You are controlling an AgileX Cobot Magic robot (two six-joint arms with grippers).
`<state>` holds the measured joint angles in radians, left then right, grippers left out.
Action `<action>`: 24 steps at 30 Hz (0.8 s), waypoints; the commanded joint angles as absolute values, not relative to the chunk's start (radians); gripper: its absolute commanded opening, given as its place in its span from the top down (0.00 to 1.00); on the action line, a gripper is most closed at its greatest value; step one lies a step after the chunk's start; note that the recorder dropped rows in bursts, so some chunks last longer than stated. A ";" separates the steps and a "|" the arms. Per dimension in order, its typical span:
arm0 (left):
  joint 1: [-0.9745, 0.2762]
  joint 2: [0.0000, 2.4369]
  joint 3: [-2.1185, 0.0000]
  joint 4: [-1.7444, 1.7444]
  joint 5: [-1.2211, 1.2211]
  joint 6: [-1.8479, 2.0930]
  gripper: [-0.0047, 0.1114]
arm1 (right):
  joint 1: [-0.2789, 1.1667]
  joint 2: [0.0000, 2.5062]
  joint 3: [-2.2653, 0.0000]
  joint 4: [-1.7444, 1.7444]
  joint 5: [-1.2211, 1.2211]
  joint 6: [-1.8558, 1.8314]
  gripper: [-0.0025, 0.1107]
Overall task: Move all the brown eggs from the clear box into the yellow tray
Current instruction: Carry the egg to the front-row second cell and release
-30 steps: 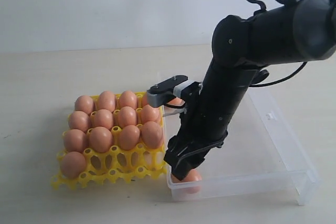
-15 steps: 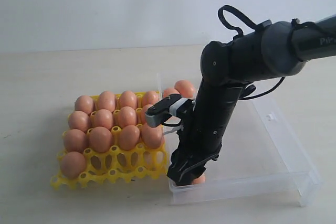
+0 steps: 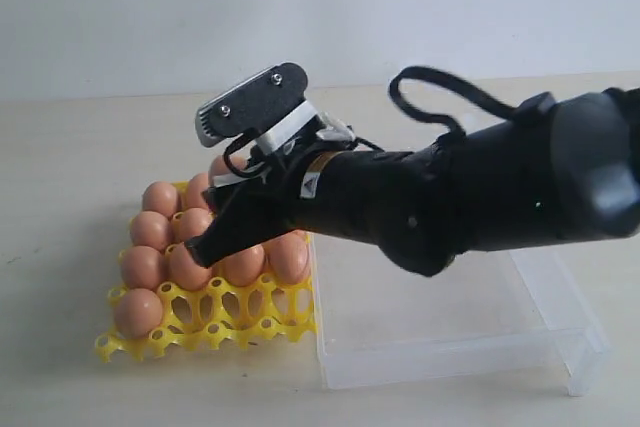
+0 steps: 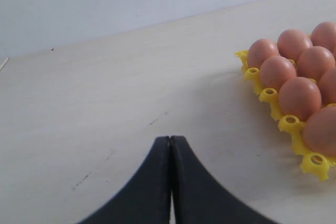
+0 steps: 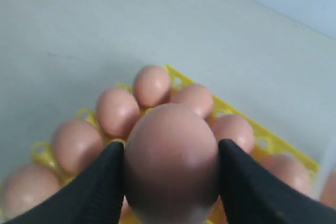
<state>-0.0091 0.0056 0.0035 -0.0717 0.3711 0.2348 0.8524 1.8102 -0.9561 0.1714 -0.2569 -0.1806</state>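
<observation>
- Exterior view: the right pincer (image 3: pixel 215 242) reaches across and hangs well above the yellow tray (image 3: pixel 215 322). What it holds is hidden here.
- Brown eggs (image 3: pixel 143 267) fill the tray's back rows. One egg sits in the front row's left cup.
- The clear box (image 3: pixel 450 357) stands on the bench (image 3: pixel 80 147), just beside the tray.
- Left wrist view: the left pincer (image 4: pixel 170 140) is pressed fully together, holding nothing, above the bare bench (image 4: pixel 105 103). The yellow tray (image 4: pixel 271 96) with brown eggs (image 4: pixel 300 98) lies well apart from it.
- Right wrist view: the right pincer (image 5: pixel 170 147) is spread wide, clamping the held egg (image 5: pixel 170 129) between both fingers (image 5: pixel 105 182) above the filled yellow tray (image 5: pixel 228 109).
</observation>
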 commanded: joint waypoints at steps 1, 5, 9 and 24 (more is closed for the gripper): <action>-0.010 0.000 0.000 -0.073 0.364 0.235 0.96 | 0.873 1.891 -0.952 -0.222 -0.494 0.340 0.98; -0.010 0.000 0.000 -0.073 0.364 0.235 0.96 | 0.873 1.946 -0.952 -0.358 -0.573 0.479 0.98; -0.010 0.000 0.000 -0.073 0.364 0.235 0.96 | 0.873 1.992 -0.952 -0.409 -0.580 0.526 0.98; -0.010 0.000 0.000 -0.073 0.364 0.235 0.96 | 0.873 2.039 -0.933 -0.414 -0.572 0.527 0.94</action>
